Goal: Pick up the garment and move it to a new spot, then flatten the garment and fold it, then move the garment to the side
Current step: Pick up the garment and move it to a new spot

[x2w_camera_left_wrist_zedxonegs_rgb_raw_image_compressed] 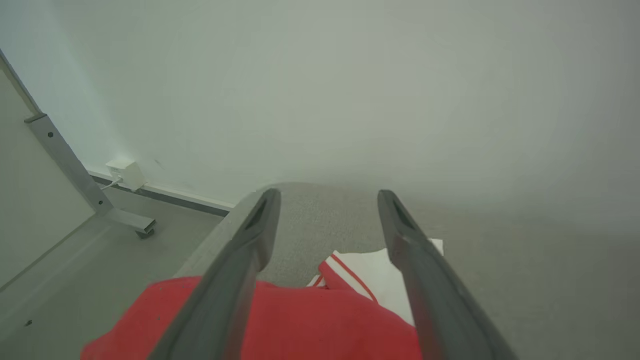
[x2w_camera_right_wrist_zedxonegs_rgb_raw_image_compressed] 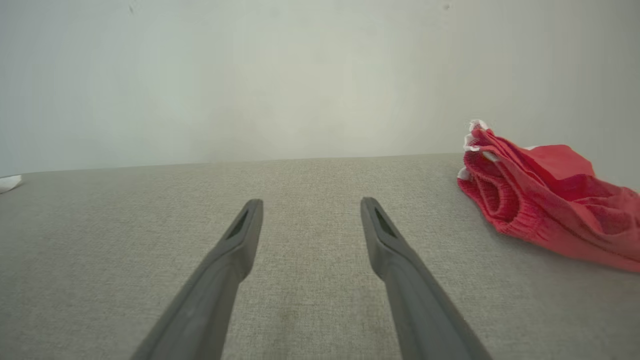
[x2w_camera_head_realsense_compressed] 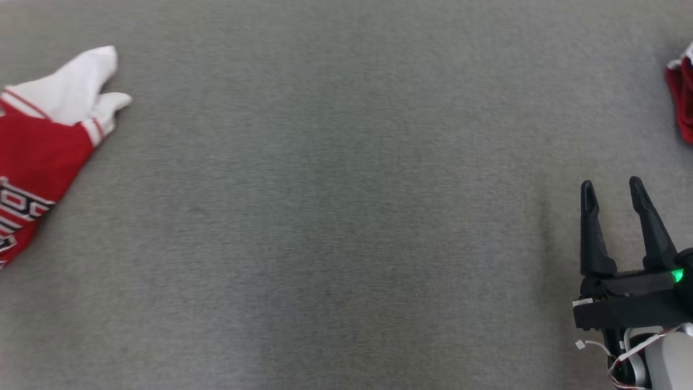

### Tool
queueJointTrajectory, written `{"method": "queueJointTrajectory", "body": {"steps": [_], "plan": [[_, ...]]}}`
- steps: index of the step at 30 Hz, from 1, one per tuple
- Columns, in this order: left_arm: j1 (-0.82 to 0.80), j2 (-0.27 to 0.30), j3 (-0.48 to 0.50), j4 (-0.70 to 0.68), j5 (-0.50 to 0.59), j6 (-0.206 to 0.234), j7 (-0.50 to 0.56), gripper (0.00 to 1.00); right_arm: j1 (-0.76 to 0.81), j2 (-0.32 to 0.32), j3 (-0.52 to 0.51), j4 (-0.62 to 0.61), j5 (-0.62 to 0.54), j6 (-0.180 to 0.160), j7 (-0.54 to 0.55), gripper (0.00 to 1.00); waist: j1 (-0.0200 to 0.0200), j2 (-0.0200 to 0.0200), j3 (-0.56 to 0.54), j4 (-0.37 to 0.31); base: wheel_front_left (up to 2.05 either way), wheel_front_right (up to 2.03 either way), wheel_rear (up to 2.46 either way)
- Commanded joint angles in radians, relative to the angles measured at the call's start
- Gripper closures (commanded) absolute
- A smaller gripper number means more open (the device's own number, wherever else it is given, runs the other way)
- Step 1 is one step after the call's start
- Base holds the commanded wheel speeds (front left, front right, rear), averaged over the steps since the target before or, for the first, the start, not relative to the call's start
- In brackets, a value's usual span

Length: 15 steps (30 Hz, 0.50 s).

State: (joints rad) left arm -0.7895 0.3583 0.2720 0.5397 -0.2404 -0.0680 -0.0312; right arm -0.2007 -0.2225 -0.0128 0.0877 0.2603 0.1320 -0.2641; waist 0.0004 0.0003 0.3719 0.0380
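Note:
The garment point(x2w_camera_head_realsense_compressed: 38, 157), a red jersey with white sleeves, striped trim and dark white-outlined lettering, lies at the far left of the grey surface, partly cut off by the head view's edge. In the left wrist view its red body point(x2w_camera_left_wrist_zedxonegs_rgb_raw_image_compressed: 300, 325) and a white sleeve point(x2w_camera_left_wrist_zedxonegs_rgb_raw_image_compressed: 380, 275) lie just below and between the fingers of my left gripper point(x2w_camera_left_wrist_zedxonegs_rgb_raw_image_compressed: 327, 197), which is open above it and holds nothing. My right gripper point(x2w_camera_head_realsense_compressed: 612, 187) is open at the lower right, over bare surface point(x2w_camera_right_wrist_zedxonegs_rgb_raw_image_compressed: 310, 205), far from the garment.
A second bunched red garment with white edging point(x2w_camera_head_realsense_compressed: 683, 97) lies at the far right edge point(x2w_camera_right_wrist_zedxonegs_rgb_raw_image_compressed: 545, 200). The grey fabric surface point(x2w_camera_head_realsense_compressed: 335, 206) spreads between the two. The surface's left edge, the floor and a metal stand leg point(x2w_camera_left_wrist_zedxonegs_rgb_raw_image_compressed: 80, 175) lie beside the left gripper.

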Motion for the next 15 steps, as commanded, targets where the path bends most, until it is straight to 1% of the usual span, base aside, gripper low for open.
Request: {"method": "queueJointTrajectory", "body": {"steps": [1, 3, 4, 7, 9, 13, 15], "plan": [[-0.006, 0.028, 0.009, 0.041, -0.007, 0.001, 0.020, 0.00, -0.009, 0.006, -0.002, -0.006, -0.007, -0.003, 0.000, 0.00, -0.0004, -0.0003, 0.085, -0.106, 0.00, 0.00, 0.00], [0.001, 0.044, 0.011, 0.109, -0.018, -0.006, 0.077, 0.00, -0.010, 0.004, -0.004, -0.007, -0.008, -0.003, 0.000, 0.00, -0.0004, -0.0003, 0.077, -0.113, 0.00, 0.00, 0.00], [0.001, 0.044, 0.011, 0.109, -0.018, -0.006, 0.077, 0.00, -0.010, 0.004, -0.004, -0.007, -0.008, -0.003, 0.000, 0.00, -0.0004, -0.0003, 0.077, -0.113, 0.00, 0.00, 0.00], [0.000, 0.069, 0.014, 0.187, -0.043, -0.019, 0.164, 0.00, -0.006, 0.001, -0.006, -0.008, -0.013, -0.003, 0.000, 0.00, -0.0004, -0.0003, 0.066, -0.117, 0.00, 0.00, 0.00], [-0.001, 0.078, 0.022, 0.234, -0.055, -0.018, 0.223, 0.00, -0.002, 0.000, -0.007, -0.008, -0.015, -0.003, 0.000, 0.00, -0.0004, -0.0003, 0.060, -0.117, 0.00, 0.00, 0.00], [0.004, 0.087, 0.014, 0.320, -0.078, -0.021, 0.377, 0.00, 0.000, 0.000, -0.003, -0.010, -0.017, -0.003, 0.000, 0.00, -0.0004, -0.0003, 0.053, -0.117, 0.00, 0.00, 0.00], [0.006, 0.079, 0.020, 0.343, -0.092, -0.013, 0.408, 0.00, -0.002, 0.001, 0.000, -0.011, -0.019, -0.003, 0.000, 0.00, -0.0004, -0.0003, 0.052, -0.117, 0.00, 0.00, 0.00]]}}
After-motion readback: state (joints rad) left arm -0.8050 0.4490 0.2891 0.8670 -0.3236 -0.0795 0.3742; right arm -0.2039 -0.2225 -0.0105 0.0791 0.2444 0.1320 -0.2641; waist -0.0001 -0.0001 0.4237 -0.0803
